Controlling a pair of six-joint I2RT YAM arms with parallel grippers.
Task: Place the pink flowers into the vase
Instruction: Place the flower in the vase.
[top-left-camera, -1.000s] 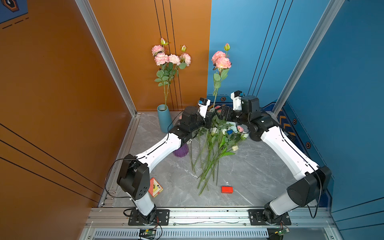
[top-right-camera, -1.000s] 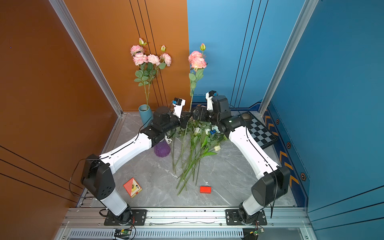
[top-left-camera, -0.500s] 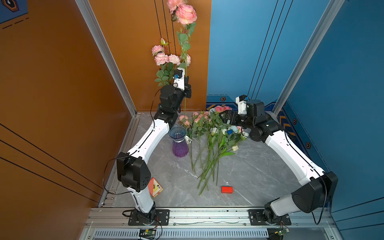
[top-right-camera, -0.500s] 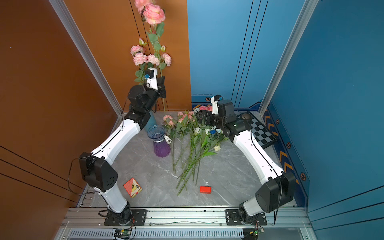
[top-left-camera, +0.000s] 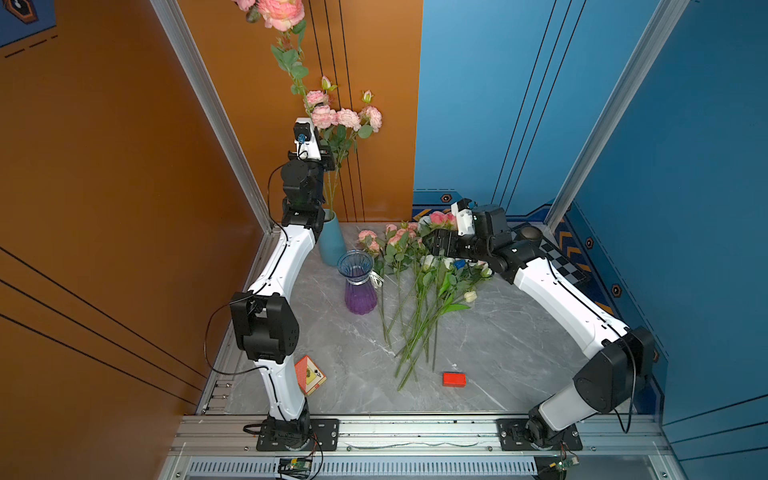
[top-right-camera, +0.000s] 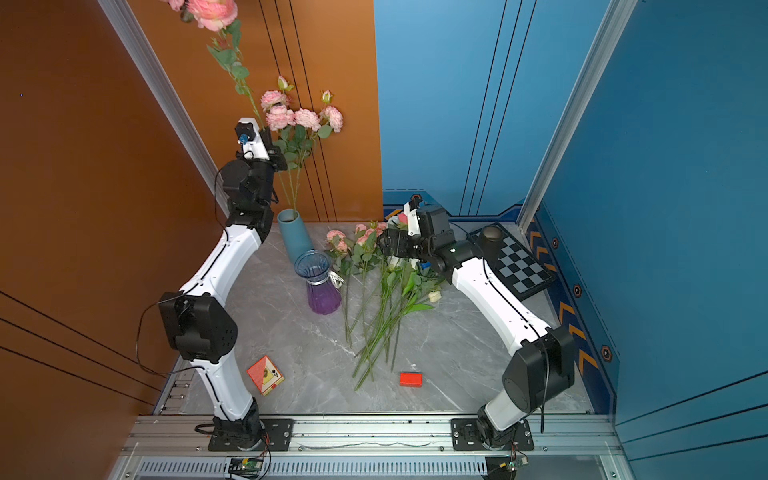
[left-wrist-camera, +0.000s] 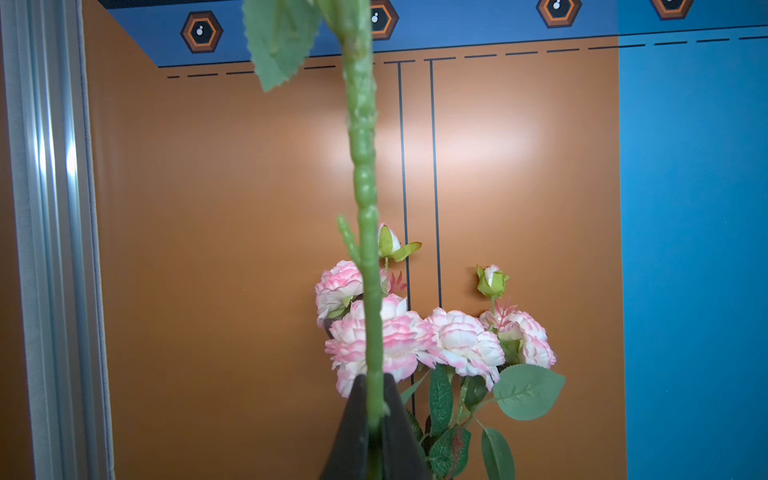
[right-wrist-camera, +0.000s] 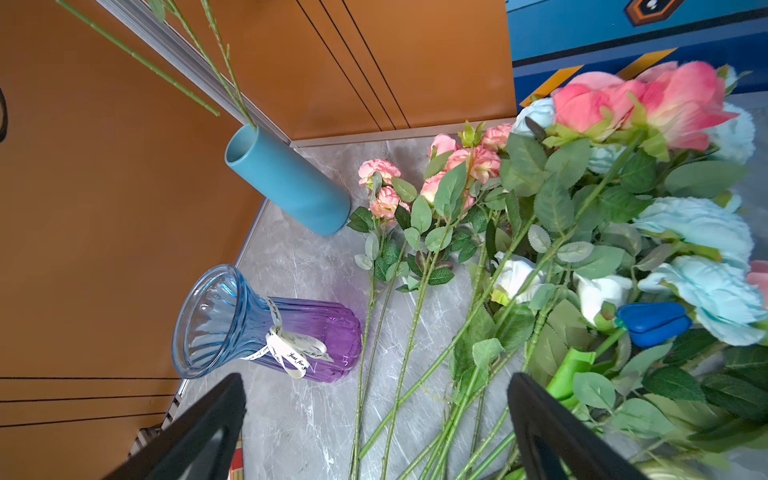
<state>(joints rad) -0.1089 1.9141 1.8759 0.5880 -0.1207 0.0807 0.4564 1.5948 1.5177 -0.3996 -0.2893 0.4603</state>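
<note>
The left claw (left-wrist-camera: 374, 419) is clamped on the knobbly plastic stem of a pink flower (top-left-camera: 279, 12), held high above the blue tube vase (top-left-camera: 332, 243) in the desk's far left corner, where other pink flowers (top-left-camera: 345, 118) already stand. The stem looks light, stiff and top-heavy, so a low grip seems wise. The right claw (right-wrist-camera: 374, 432) gapes empty over the loose flower pile (top-left-camera: 415, 291), beside a ribbed glass vase (top-left-camera: 359, 286).

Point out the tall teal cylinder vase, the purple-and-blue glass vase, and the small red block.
tall teal cylinder vase (right-wrist-camera: 286, 183), right wrist view, side wall
purple-and-blue glass vase (top-left-camera: 360, 297), top view, purple body
small red block (top-left-camera: 454, 379), top view, top face
</note>
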